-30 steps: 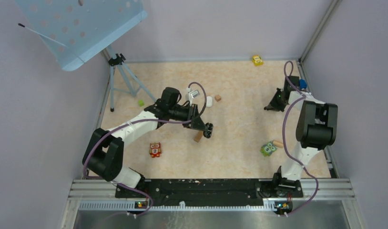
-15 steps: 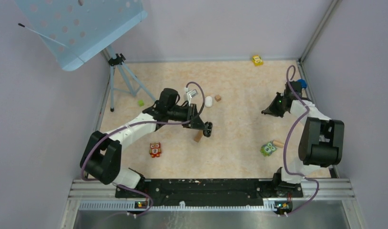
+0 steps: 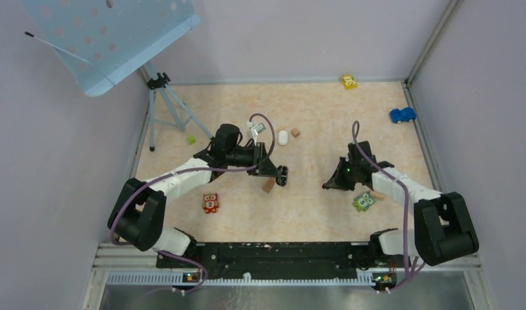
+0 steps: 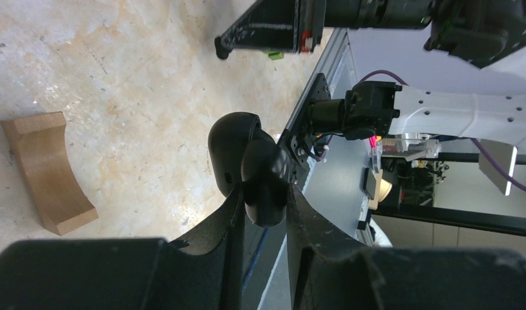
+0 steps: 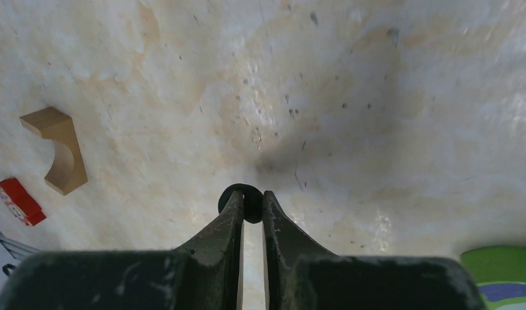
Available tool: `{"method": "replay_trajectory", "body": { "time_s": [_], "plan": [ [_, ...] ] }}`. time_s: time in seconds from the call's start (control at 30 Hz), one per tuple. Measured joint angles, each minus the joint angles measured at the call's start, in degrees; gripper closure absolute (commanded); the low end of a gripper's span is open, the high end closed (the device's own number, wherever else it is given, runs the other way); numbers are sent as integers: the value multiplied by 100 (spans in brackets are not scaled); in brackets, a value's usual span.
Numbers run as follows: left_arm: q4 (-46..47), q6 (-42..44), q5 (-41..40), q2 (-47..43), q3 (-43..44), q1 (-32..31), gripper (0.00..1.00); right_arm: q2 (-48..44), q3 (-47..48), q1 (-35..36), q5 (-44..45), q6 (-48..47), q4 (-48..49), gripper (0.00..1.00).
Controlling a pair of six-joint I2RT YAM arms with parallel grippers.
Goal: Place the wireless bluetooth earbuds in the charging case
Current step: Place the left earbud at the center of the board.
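Between tips of the right claw (image 5: 251, 197), black earbud (image 5: 250, 211) pinched tight, left claw (image 4: 261, 205) clenched around charging case (image 4: 238, 150)

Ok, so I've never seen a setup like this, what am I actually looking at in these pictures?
A robot's left arm and right arm are bolted at the near edge of a table. One picture looks down from above. The other two come from a camera on each wrist, showing that arm's own fingers. The left gripper is shut on a black case. The right gripper pinches a tiny black earbud. Lying around are a wooden block, a red owl, a green owl, a yellow car and a blue car.
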Motion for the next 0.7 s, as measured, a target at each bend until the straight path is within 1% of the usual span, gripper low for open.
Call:
{"method": "replay_trajectory", "body": {
  "time_s": [0.1,0.3,0.4,0.53,0.7],
  "plan": [
    [164,-162,28,0,-50,0,100,-330,-459,304,199,535,120,94],
    [216,-149,28,0,-52,0,100,-977,-977,501,389,1403,422,74],
    [210,-120,28,0,-52,0,100,-1152,-1137,535,448,1683,529,68],
    [208,-107,24,0,-52,0,100,-1165,-1294,584,448,1847,667,68],
    [201,-105,24,0,-52,0,100,-1104,-1314,616,372,1864,752,73]
  ]
}}
